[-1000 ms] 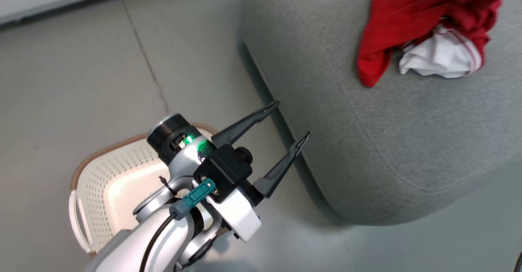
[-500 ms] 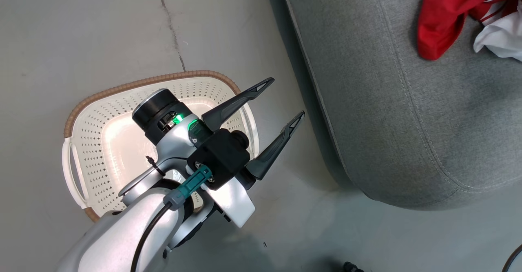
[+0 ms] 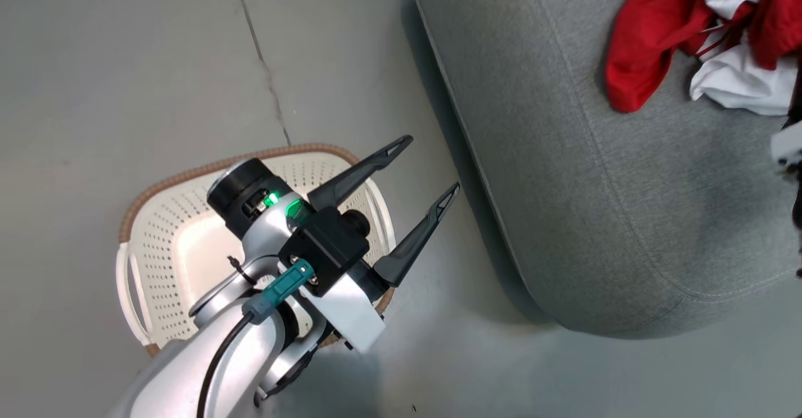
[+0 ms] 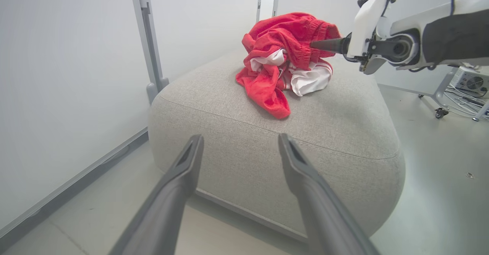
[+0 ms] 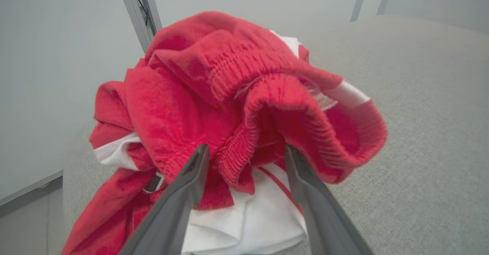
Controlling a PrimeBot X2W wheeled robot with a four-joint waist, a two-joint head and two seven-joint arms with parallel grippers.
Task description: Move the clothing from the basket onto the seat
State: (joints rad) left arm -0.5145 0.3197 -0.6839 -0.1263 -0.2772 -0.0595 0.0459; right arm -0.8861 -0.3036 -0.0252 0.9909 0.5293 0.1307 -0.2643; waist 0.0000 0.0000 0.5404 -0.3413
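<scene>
The basket (image 3: 164, 236) stands on the floor (image 3: 113, 61) just beside the seat (image 3: 601, 192), and its perforated walls and bare cream bottom are in view. The left gripper (image 3: 432, 163) hangs over the basket's rim toward the seat, jaws spread wide and holding nothing. The clothing (image 3: 645, 48) lies heaped on the seat, red folds over a white piece. The right gripper (image 5: 245, 148) is at the heap, jaws wide, with a red ribbed fold between its fingers. I cannot tell whether they touch it.
</scene>
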